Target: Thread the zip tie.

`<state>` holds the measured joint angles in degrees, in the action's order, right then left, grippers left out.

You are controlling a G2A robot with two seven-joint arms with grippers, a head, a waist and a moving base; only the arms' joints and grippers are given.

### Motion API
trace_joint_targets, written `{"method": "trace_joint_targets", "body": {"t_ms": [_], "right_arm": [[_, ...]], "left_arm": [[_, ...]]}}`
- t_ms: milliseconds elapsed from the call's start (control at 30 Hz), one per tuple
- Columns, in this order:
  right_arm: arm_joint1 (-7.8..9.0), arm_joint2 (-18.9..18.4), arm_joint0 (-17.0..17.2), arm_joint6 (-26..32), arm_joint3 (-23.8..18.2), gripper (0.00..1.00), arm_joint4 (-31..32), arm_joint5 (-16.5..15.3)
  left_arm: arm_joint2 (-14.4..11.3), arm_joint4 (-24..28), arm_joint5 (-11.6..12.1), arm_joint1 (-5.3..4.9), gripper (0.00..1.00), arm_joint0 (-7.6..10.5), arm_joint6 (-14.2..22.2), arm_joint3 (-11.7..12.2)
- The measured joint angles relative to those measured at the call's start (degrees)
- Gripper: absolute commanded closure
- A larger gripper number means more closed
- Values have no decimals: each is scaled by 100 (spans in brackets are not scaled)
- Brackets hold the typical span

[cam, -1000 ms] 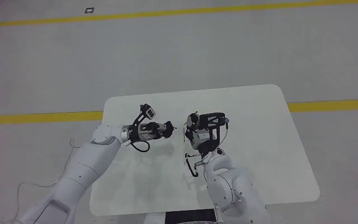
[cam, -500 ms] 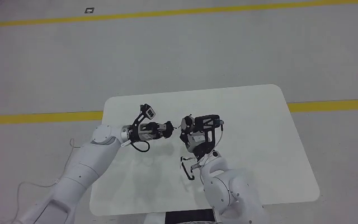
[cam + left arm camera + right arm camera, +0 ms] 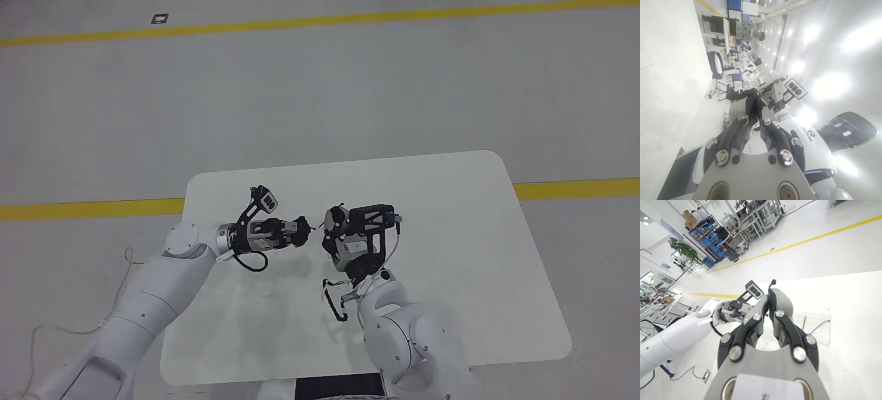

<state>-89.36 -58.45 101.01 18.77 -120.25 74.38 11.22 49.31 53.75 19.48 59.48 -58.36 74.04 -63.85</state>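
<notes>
Both grippers meet above the middle of the white table (image 3: 450,200). The zip tie (image 3: 773,281) is thin and black. Its small square head sticks out past the tips of my right gripper (image 3: 769,295), which is shut on the strap. In the top view the right gripper (image 3: 335,230) faces the left gripper (image 3: 300,232), with a small gap between the black tips that stick out of them. My left gripper (image 3: 752,98) is shut on a black end of the tie (image 3: 751,92). Just beyond it is the right arm's gripper (image 3: 776,94).
A clear flat sheet (image 3: 819,338) lies on the table beyond the right gripper, with a thin black strand (image 3: 818,327) on it. A black cable (image 3: 335,297) loops from the left arm. The table's right half is bare.
The right gripper shifted left toward the left gripper, narrowing the gap, and has held still for the last half second. The left arm stayed put.
</notes>
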Motion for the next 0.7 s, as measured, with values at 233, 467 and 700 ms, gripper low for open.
{"method": "trace_joint_targets", "body": {"t_ms": [233, 467, 700], "right_arm": [[10, -7, -10, -79, 53, 100, -10, 7], [61, 105, -48, -153, 56, 100, 100, 397], [160, 257, -118, -77, -34, 100, 19, 731]], "left_arm": [[0, 0, 0, 0, 100, 0, 0, 0], [0, 0, 0, 0, 100, 0, 0, 0], [0, 0, 0, 0, 100, 0, 0, 0]]}}
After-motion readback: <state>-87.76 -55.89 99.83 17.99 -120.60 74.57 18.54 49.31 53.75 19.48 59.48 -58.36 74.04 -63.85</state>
